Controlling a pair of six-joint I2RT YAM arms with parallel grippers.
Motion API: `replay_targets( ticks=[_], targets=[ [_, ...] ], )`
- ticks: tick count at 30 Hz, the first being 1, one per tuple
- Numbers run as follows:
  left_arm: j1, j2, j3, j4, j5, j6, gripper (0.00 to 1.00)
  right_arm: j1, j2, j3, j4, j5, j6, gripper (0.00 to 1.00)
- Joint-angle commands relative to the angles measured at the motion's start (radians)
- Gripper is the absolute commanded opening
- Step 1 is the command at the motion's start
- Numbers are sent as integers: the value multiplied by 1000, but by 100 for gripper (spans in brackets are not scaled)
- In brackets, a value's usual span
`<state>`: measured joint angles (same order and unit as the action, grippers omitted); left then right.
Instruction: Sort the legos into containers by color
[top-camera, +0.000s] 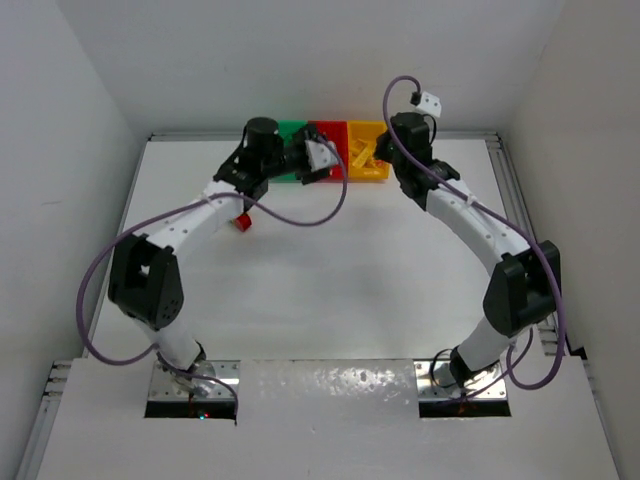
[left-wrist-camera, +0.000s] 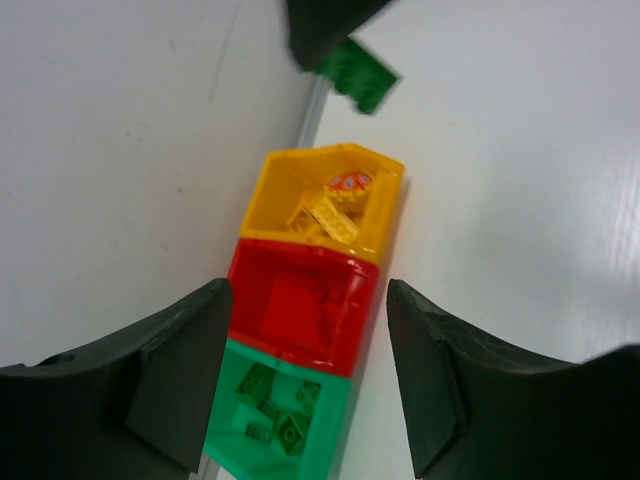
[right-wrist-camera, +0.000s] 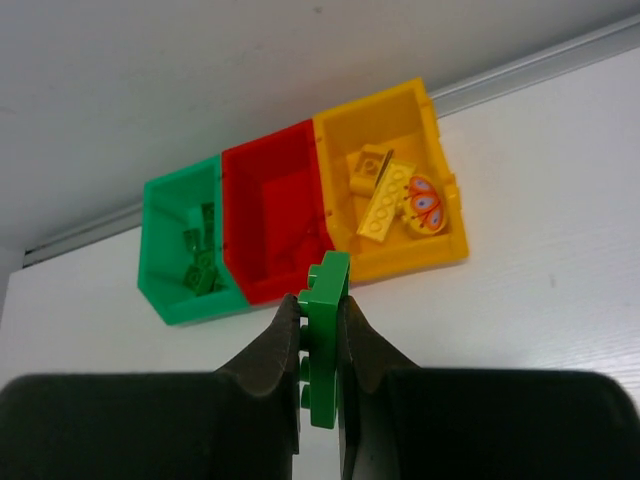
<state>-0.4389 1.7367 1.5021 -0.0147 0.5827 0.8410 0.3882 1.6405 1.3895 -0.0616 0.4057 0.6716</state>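
Three bins stand in a row against the back rail: green (top-camera: 293, 128), red (top-camera: 326, 130), yellow (top-camera: 375, 170). My right gripper (right-wrist-camera: 322, 335) is shut on a flat green lego (right-wrist-camera: 326, 300), held on edge just in front of the red bin (right-wrist-camera: 260, 160) and yellow bin (right-wrist-camera: 440, 250). My left gripper (left-wrist-camera: 305, 370) is open and empty, hovering over the red bin (left-wrist-camera: 360, 300) and green bin (left-wrist-camera: 335, 440). Several green legos (left-wrist-camera: 275, 415) lie in the green bin. Yellow legos (right-wrist-camera: 385, 200) lie in the yellow bin. A red lego (top-camera: 241, 222) lies on the table, left of centre.
A metal rail (right-wrist-camera: 520, 70) runs behind the bins along the back wall. White walls close in the table on the left, right and back. The left arm's purple cable (top-camera: 300, 215) loops over the table near the red lego.
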Motion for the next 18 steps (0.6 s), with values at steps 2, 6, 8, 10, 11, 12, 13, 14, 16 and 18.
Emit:
replay_targets(
  ticks=[2, 6, 8, 10, 11, 12, 13, 14, 16, 18],
  targets=[
    [-53, -152, -276, 249, -104, 130, 61, 92, 15, 14, 129, 91, 92, 0],
    [-118, -203, -407, 386, -208, 57, 65, 138, 7, -33, 178, 105, 244, 0],
    [-135, -207, -446, 438, -247, 32, 69, 152, 10, -44, 183, 85, 299, 0],
    [-147, -200, -448, 453, -286, -29, 72, 167, 8, -60, 190, 79, 351, 0],
    [-149, -186, -445, 466, -308, -51, 72, 173, 10, -61, 192, 74, 356, 0],
    [-149, -181, -445, 484, -334, -71, 72, 182, 10, -61, 187, 76, 355, 0],
    [-147, -175, -447, 521, -403, -100, 71, 186, 9, -61, 177, 74, 358, 0],
    [-149, -166, -450, 536, -434, -103, 71, 187, 4, -64, 172, 73, 365, 0],
    [-147, -161, -457, 568, -484, -111, 70, 189, -2, -87, 184, 55, 402, 0],
    [-147, -155, -467, 594, -478, -114, 68, 192, -1, -98, 183, 29, 430, 0]
  ],
)
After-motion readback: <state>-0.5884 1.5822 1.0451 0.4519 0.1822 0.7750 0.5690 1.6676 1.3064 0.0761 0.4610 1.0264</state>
